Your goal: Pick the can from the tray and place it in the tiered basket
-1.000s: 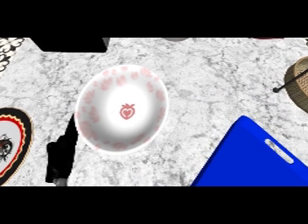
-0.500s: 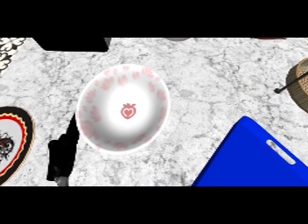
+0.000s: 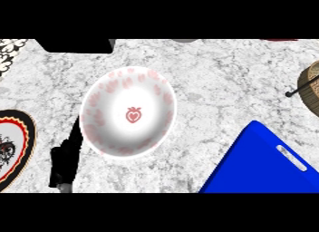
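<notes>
No can shows in the head view. The wicker tiered basket (image 3: 317, 88) with its black wire frame is cut off by the right edge. My left hand (image 3: 66, 156) is a narrow black shape at the lower left, fingers straight and pointing up along the left rim of a white bowl (image 3: 128, 113) with a red strawberry pattern. It holds nothing. My right hand is out of view.
A blue cutting board (image 3: 266, 163) with a handle slot fills the lower right. A black-rimmed decorated plate (image 3: 8, 152) lies at the left edge. A floral black-and-white floor shows top left, with a black block (image 3: 75, 45) at the top.
</notes>
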`<action>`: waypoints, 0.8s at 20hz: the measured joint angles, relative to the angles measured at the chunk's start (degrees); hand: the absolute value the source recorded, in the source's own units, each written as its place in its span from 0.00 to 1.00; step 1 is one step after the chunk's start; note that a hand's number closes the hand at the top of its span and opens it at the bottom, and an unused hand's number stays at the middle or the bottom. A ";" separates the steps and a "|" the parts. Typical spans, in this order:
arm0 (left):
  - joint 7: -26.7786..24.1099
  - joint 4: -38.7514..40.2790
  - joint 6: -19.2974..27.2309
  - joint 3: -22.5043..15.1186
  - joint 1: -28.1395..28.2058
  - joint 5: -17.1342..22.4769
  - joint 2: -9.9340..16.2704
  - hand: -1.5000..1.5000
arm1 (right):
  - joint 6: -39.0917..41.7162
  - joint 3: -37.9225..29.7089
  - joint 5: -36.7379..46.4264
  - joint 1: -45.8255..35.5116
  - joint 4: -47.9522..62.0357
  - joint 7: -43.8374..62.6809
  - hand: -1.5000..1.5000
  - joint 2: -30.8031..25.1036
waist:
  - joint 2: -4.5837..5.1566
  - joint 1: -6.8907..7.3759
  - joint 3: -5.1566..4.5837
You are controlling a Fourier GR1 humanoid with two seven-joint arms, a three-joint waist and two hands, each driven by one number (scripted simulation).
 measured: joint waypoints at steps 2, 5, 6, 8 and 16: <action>0.70 -0.49 0.35 -0.30 0.05 -0.56 -0.24 0.50 | -1.39 1.26 1.79 -2.60 3.92 -0.69 1.00 1.45 | 0.02 0.02 -0.01; 0.14 -0.05 -0.12 0.24 0.09 -0.19 -0.32 0.50 | -3.22 1.10 2.42 -5.01 9.27 -3.40 1.00 3.58 | -0.03 -0.23 0.02; 0.78 -0.52 -0.13 0.27 0.19 -0.15 -0.28 0.50 | -3.95 0.62 2.06 -5.42 10.75 -4.18 1.00 4.66 | -0.03 -0.28 0.03; 0.11 0.08 0.54 -0.02 -0.06 -0.79 -1.00 0.50 | -4.41 -1.12 0.15 -6.83 13.24 -4.94 0.00 6.53 | -0.05 -0.34 -0.09; 1.18 0.02 0.16 0.67 -0.09 -0.71 -0.70 0.50 | -5.72 -9.20 -7.69 -11.36 20.17 -9.27 0.00 10.16 | -0.36 -0.84 -0.45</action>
